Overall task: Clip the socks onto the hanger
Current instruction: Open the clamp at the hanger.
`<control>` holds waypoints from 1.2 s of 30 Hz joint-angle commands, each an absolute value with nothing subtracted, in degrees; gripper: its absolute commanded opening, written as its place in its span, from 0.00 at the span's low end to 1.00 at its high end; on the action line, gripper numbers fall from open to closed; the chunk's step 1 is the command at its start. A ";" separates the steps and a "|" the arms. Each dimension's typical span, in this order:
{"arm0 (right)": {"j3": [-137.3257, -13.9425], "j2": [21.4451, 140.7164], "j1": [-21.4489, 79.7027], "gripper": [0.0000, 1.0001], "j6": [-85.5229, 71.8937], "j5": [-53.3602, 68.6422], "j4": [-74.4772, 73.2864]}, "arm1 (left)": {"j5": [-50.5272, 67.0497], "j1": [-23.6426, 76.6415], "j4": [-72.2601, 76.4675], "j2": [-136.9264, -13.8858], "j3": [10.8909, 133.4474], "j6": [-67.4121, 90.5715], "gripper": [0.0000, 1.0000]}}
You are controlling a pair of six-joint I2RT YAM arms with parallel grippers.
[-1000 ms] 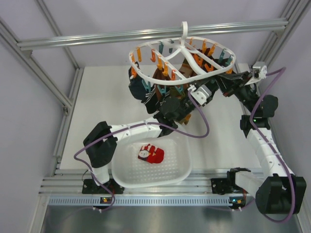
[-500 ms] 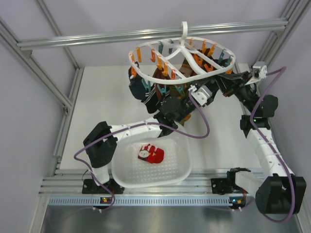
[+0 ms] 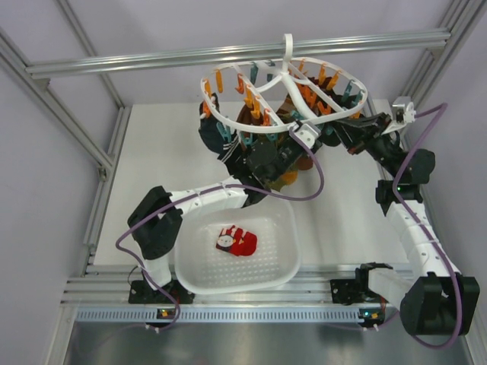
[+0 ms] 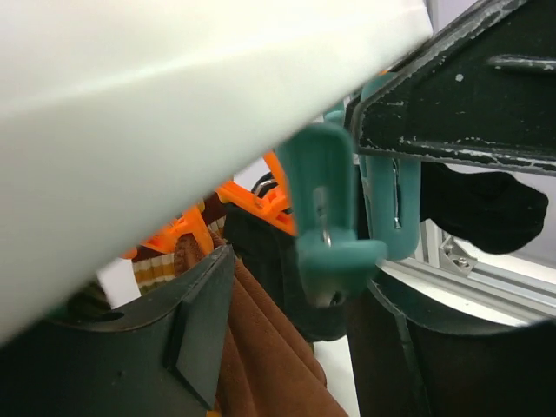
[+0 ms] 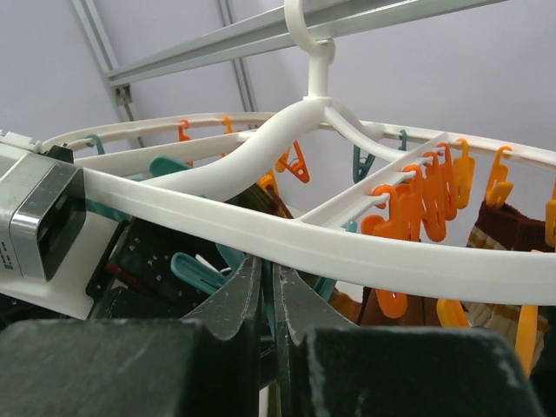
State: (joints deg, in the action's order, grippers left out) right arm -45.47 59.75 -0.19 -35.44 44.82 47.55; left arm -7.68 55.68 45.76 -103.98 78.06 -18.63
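The red socks [image 3: 237, 240] lie bunched in the white perforated basket [image 3: 283, 266]. The white ring hanger [image 3: 283, 90] hangs by its hook from the top rail, tilted, with orange and teal clips. My left gripper [image 3: 262, 157] is raised under the ring's near side. In the left wrist view it [image 4: 295, 287] is open, with a teal clip [image 4: 332, 217] just above the gap and a brown sock [image 4: 269, 347] beside the left finger. My right gripper [image 3: 329, 135] reaches in from the right and is shut on a teal clip [image 5: 268, 291] under the ring [image 5: 287, 234].
Dark socks [image 3: 215, 137] and brown striped socks [image 3: 285, 171] hang from the hanger's clips. Aluminium frame posts and a top rail [image 3: 228, 55] enclose the workspace. The purple cable [image 3: 316, 182] of the left arm loops beneath the hanger.
My left gripper has moved lower under the hanger. The hanger ring has tilted and swung slightly left. The right gripper has barely moved. The red socks have not moved.
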 commanded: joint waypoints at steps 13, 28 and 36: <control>-47.90 61.08 0.44 0.00 -39.11 47.37 51.77 | 1.48 54.49 53.78 -100.99 76.56 -11.52 0.54; -47.28 61.43 0.44 0.00 -39.38 48.08 53.61 | -3.06 54.49 50.20 -99.85 76.30 -8.70 0.66; -47.37 61.79 0.44 0.00 -39.20 47.64 54.32 | 3.16 54.49 43.52 -86.67 61.27 -7.38 0.69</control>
